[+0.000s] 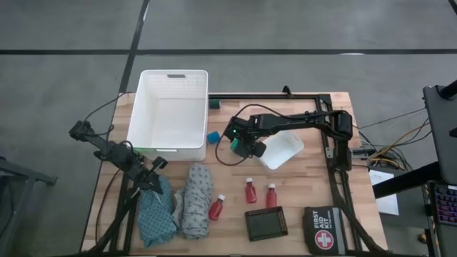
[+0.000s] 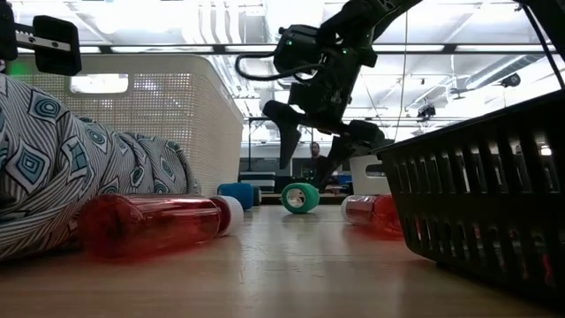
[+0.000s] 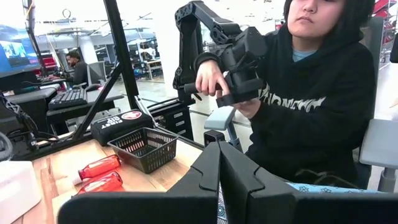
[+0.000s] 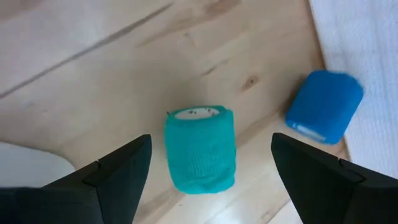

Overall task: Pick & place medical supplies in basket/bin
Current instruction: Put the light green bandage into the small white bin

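A small green roll lies on its side on the wooden table, with a small blue piece beside it near the white basket. My right gripper hangs open above the green roll, one finger on each side and clear of it. Three red bottles with white caps lie at the near middle. A teal cloth and a grey patterned cloth lie at the near left. My left gripper is shut, level, over the cloths.
A shallow white tray sits right of my right gripper. A small black basket and a black first aid pouch lie near the front edge. A dark green piece lies by the basket's far right corner. A person sits beyond the table.
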{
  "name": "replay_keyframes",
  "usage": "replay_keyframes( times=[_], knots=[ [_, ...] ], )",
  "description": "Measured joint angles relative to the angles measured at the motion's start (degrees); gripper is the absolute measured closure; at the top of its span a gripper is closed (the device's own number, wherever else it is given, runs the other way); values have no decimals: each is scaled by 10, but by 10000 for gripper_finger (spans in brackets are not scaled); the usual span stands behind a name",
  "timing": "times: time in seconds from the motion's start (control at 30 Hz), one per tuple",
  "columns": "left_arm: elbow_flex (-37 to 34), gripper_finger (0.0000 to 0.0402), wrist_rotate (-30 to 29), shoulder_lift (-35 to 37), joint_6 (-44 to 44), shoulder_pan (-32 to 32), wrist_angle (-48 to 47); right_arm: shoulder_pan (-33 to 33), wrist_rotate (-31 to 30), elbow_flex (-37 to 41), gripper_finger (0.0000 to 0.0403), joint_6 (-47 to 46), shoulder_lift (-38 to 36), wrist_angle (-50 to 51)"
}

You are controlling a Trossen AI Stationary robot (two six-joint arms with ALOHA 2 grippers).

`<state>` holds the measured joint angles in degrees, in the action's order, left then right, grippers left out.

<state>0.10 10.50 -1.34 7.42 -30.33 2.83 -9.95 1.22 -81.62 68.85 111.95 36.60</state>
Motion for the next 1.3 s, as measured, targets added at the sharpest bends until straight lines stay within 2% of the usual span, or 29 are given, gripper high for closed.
replay_keyframes(
  times=[0.07, 0.2, 0.53, 0.87, 0.93, 1.13, 1.3],
  knots=[
    [0, 396, 0, 0, 0, 0, 0, 3, -24, 0, 76, -25, 4, -1],
    [0, 396, 0, 0, 0, 0, 0, 2, -28, -1, 76, -64, 12, -2],
    [0, 396, 0, 0, 0, 0, 0, 3, -29, -2, 76, -34, 36, -9],
    [0, 396, 0, 0, 0, 0, 0, 3, -29, -23, 76, -24, 11, 5],
    [0, 396, 0, 0, 0, 0, 0, 3, -29, -26, 76, -4, 9, 5],
    [0, 396, 0, 0, 0, 0, 0, -8, -25, -31, 76, 136, 10, -6],
    [0, 396, 0, 0, 0, 0, 0, -22, 28, -27, 76, 170, 11, -6]
  ],
)
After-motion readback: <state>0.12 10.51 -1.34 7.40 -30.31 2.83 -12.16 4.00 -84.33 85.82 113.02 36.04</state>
